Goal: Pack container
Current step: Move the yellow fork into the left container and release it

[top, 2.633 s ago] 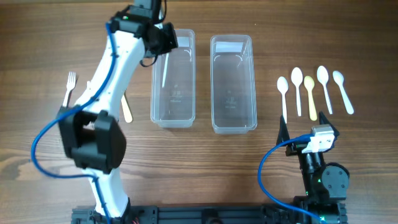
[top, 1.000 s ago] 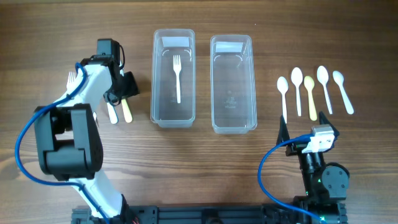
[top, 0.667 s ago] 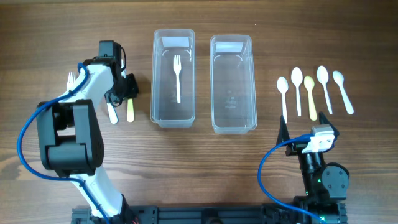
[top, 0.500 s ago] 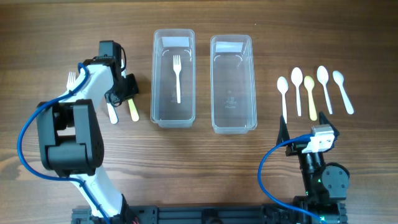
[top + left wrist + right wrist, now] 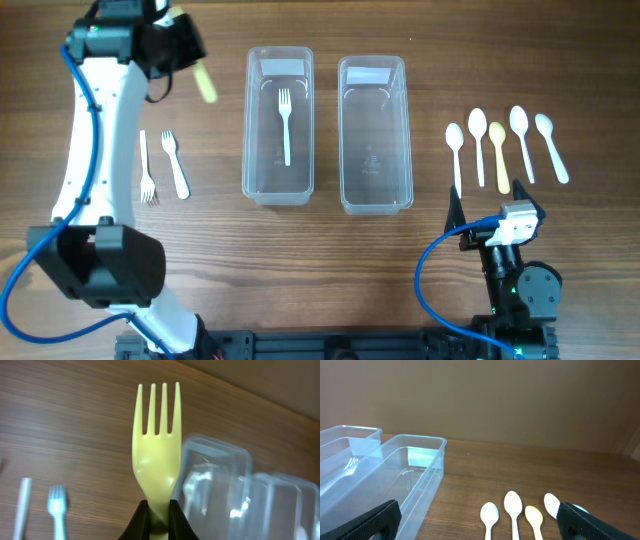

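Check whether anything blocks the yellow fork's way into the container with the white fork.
Nothing visible does. The left gripper holds the yellow fork up, left of the container; only bare table lies between. The container is open-topped, and the white fork inside leaves room.

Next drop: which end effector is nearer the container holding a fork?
Left end effector hovers by the fork container's far-left corner; right end effector sits beyond the empty container.

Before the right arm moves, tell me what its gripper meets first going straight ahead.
Likely nothing; the row of spoons lies ahead of but well below the open right gripper. It would pass above them.
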You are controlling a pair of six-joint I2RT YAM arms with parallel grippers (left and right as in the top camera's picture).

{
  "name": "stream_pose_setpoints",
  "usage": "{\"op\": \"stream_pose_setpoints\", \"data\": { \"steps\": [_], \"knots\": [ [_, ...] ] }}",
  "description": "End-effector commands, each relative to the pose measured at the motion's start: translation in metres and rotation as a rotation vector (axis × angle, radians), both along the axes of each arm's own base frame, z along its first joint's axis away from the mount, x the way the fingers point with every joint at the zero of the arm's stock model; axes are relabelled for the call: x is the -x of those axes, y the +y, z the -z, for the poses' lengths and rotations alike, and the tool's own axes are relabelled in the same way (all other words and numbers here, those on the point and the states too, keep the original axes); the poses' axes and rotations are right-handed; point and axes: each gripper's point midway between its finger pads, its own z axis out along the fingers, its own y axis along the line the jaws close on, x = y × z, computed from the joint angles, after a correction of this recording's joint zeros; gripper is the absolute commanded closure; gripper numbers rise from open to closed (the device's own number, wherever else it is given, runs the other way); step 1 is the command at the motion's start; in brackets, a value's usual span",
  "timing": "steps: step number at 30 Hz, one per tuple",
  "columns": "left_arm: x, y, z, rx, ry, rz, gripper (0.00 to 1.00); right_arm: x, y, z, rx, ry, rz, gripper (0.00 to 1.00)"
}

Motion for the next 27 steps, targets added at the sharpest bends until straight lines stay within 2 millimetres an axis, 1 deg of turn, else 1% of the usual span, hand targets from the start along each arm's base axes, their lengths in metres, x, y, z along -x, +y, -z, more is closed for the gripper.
{"op": "stream_pose_setpoints", "data": {
  "steps": [1,2,4,6,8,10,12,13,14,15,16,18,20,21,22,23,25,26,27],
  "knots": [
    [0.011,-0.063,0.022,0.066,0.077,0.132,0.96,0.0,-0.001,-0.001,-0.018,-0.008,0.008,0.0],
    [0.013,-0.074,0.027,0.063,0.088,0.153,0.96,0.0,-0.001,-0.001,-0.018,-0.008,0.008,0.0],
    [0.02,-0.092,0.045,0.014,0.136,0.184,0.96,0.0,-0.001,-0.001,-0.018,-0.008,0.008,0.0],
    [0.024,-0.101,0.064,-0.045,0.186,0.198,0.96,0.0,-0.001,-0.001,-0.018,-0.008,0.008,0.0],
    [0.029,-0.113,0.086,-0.066,0.24,0.228,0.96,0.0,-0.001,-0.001,-0.018,-0.008,0.008,0.0],
    [0.033,-0.122,0.109,-0.079,0.298,0.248,0.96,0.0,-0.001,-0.001,-0.018,-0.008,0.008,0.0],
    [0.037,-0.123,0.133,-0.091,0.36,0.252,0.96,0.0,-0.001,-0.001,-0.018,-0.008,0.008,0.0],
    [0.038,-0.122,0.138,-0.094,0.376,0.252,0.94,0.0,-0.001,-0.001,-0.018,-0.008,0.008,0.0],
    [0.04,-0.122,0.148,-0.099,0.403,0.252,0.68,0.0,-0.001,-0.001,-0.018,-0.008,0.008,0.0],
    [0.039,-0.121,0.15,-0.1,0.408,0.25,0.46,0.0,-0.001,-0.001,-0.018,-0.008,0.008,0.0],
    [0.038,-0.119,0.149,-0.097,0.403,0.245,0.42,0.0,-0.001,-0.001,-0.018,-0.008,0.008,0.0],
    [0.03,-0.113,0.13,-0.086,0.356,0.228,0.38,0.0,-0.001,-0.001,-0.018,-0.008,0.008,0.0],
    [0.017,-0.103,0.088,-0.066,0.264,0.2,0.33,0.0,-0.001,-0.001,-0.018,-0.008,0.008,0.0],
    [0.012,-0.096,0.064,-0.057,0.213,0.184,0.28,0.0,-0.001,-0.001,-0.018,-0.008,0.008,0.0],
    [0.008,-0.085,0.033,-0.049,0.147,0.158,0.26,0.0,-0.001,-0.001,-0.018,-0.008,0.008,0.0],
    [0.009,-0.062,-0.006,-0.057,0.071,0.106,0.26,0.0,-0.001,-0.001,-0.018,-0.008,0.008,0.0],
    [0.02,-0.031,-0.031,-0.099,0.039,0.034,0.26,0.0,-0.001,-0.001,-0.018,-0.008,0.008,0.0],
    [0.032,-0.008,-0.038,-0.133,0.057,-0.017,0.26,0.0,-0.001,-0.001,-0.018,-0.008,0.008,0.0],
    [0.045,0.009,-0.04,-0.162,0.092,-0.056,0.27,0.0,-0.001,-0.001,-0.018,-0.008,0.008,0.0]
  ]
}}
